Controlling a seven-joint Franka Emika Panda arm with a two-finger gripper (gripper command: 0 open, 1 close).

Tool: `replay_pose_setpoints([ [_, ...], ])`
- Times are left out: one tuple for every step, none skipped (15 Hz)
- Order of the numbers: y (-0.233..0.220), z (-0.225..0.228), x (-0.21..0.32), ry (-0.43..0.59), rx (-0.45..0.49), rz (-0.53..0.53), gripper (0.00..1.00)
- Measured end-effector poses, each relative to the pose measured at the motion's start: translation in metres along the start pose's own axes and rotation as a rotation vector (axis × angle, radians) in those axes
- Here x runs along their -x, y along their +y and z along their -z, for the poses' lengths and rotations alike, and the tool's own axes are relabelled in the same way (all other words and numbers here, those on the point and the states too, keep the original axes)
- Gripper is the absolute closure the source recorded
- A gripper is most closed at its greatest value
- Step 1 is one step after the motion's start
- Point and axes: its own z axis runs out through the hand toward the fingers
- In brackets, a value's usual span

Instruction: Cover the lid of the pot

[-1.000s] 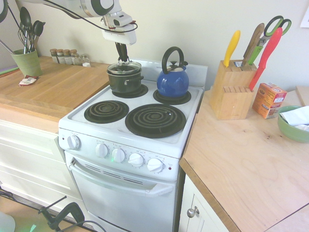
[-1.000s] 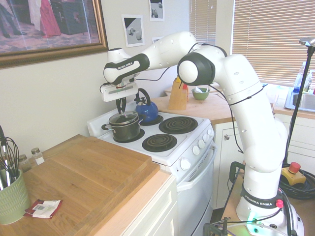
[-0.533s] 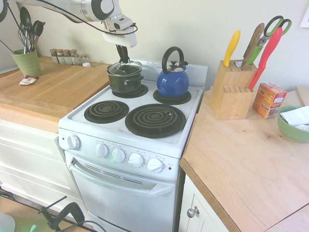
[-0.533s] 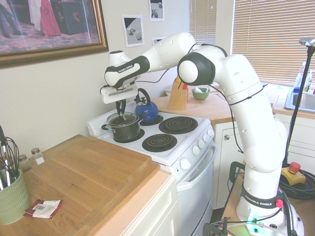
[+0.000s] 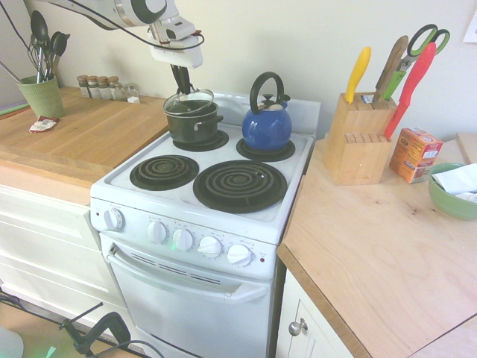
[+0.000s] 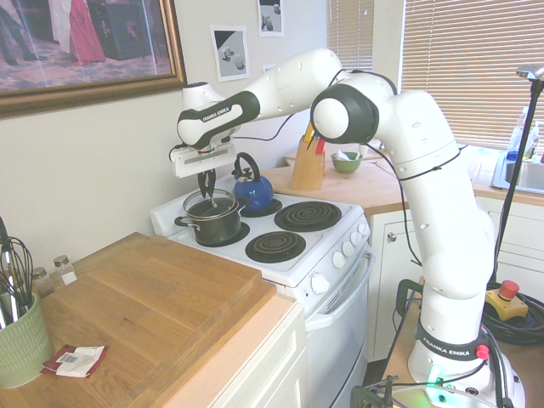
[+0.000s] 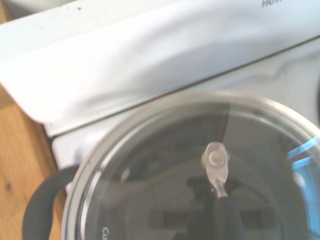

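A green utensil holder (image 5: 41,95) is seen far left on the wooden counter (image 5: 89,138). The round clear glass lid (image 5: 188,103) is held tilted just above the small black cylindrical pot (image 5: 194,125) on the white stove's (image 5: 205,201) back-left burner, its knob pinched by the closed gripper (image 5: 181,83). A blue kettle (image 5: 266,123) is seen beside the pot, then a wooden knife block (image 5: 356,138).

The pot (image 5: 194,123) sits on the stove's (image 5: 201,216) back left burner, upper left of center, lid (image 5: 188,102) tilted above it. The kettle (image 5: 266,125) stands just right; the knife block (image 5: 359,138) further right.
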Motion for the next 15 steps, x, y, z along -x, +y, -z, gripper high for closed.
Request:
replay_pose_setpoints([
  [0.001,0.000,-0.001,0.001,0.007,-0.002,1.00],
  [0.003,-0.002,-0.003,0.002,0.014,-0.005,1.00],
  [0.005,-0.007,-0.005,0.001,0.023,-0.010,1.00],
  [0.008,-0.014,-0.009,0.001,0.035,-0.016,1.00],
  [0.009,-0.018,-0.012,0.004,0.036,-0.020,1.00],
  [0.009,-0.019,-0.014,0.008,0.031,-0.022,1.00],
  [0.009,-0.019,-0.014,0.010,0.028,-0.022,1.00],
  [0.008,-0.018,-0.013,0.012,0.023,-0.021,1.00],
  [0.006,-0.014,-0.011,0.017,0.017,-0.019,1.00],
  [0.003,-0.009,-0.009,0.024,0.011,-0.018,1.00],
  [0.001,-0.004,-0.008,0.030,0.005,-0.018,1.00],
  [0.000,0.000,-0.007,0.033,0.002,-0.018,1.00],
  [0.000,0.000,-0.008,0.033,0.003,-0.020,1.00],
  [0.001,-0.002,-0.010,0.032,0.007,-0.022,1.00],
  [0.002,-0.007,-0.012,0.031,0.013,-0.025,1.00],
])
